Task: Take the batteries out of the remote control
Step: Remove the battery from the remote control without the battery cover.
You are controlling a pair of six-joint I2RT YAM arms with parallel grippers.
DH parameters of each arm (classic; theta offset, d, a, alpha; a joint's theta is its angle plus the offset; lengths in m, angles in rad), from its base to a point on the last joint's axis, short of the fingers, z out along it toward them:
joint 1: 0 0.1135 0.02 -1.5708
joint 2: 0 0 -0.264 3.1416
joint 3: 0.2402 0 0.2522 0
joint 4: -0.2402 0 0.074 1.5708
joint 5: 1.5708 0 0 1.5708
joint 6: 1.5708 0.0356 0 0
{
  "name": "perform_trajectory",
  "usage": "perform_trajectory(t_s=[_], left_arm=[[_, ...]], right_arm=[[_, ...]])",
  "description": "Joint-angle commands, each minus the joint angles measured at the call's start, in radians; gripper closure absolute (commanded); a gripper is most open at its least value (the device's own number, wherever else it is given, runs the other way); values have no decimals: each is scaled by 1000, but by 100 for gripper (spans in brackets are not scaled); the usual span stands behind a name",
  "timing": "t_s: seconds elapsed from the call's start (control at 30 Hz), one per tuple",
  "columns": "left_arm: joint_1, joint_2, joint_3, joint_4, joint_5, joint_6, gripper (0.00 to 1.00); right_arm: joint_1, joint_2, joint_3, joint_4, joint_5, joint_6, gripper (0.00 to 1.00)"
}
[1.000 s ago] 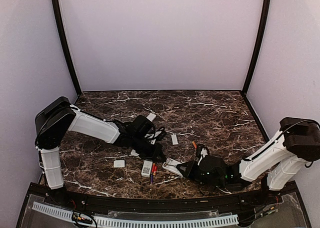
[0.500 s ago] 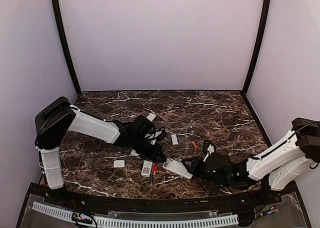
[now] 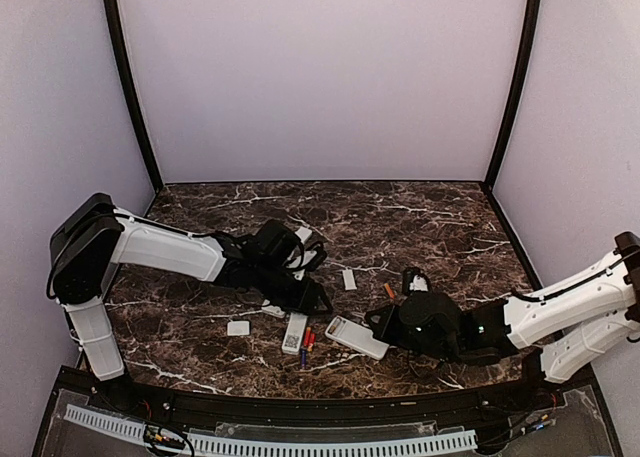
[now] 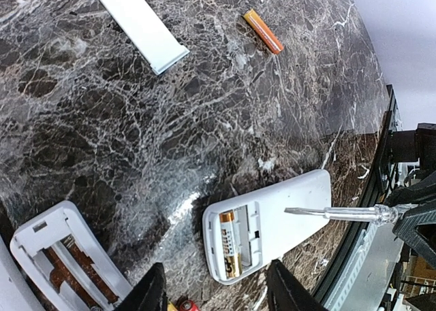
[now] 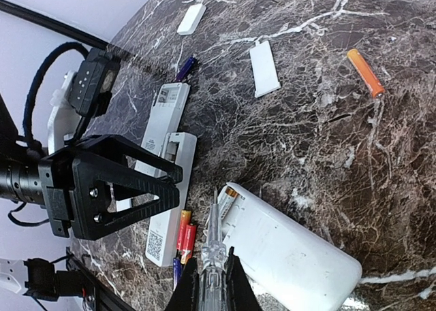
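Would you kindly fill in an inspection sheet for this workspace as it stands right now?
Surface: dark marble-patterned tabletop, white veins.
Job's things: white plastic remote control open, one orange-gold battery inside; second white remote near the left gripper; orange cylindrical battery and orange-red batteries lying loose.
Clutter: flat white rectangular covers.
Grippers: left gripper fingers apart, holding nothing; right gripper shut on clear-handled screwdriver, tip near the open bay.
Cables: black cable loop behind the left gripper.
Surroundings: plain pale walls, black corner posts.
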Motion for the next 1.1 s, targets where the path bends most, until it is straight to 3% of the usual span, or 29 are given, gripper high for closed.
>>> perform_trajectory(t_s=[0.0,0.33,0.63,0.83,1.07], left_arm=[[0,-34,-30,-5,37,11,53],[-30,-8,-56,35,73,-20,75],[-52,-1,-86,40,65,-23,76],[-69,15,-90,66,84,-16,76],[-78,47,-81,62,86,10,81]], right_arm=[[16,2,58,-149,-37,-60,100],[23,80,129,-165,-73,-103,100],[24,141,179,-208,-76,-87,100],[23,181,233,-329,-70,-44,100],[23,202,174,-235,-65,20,100]])
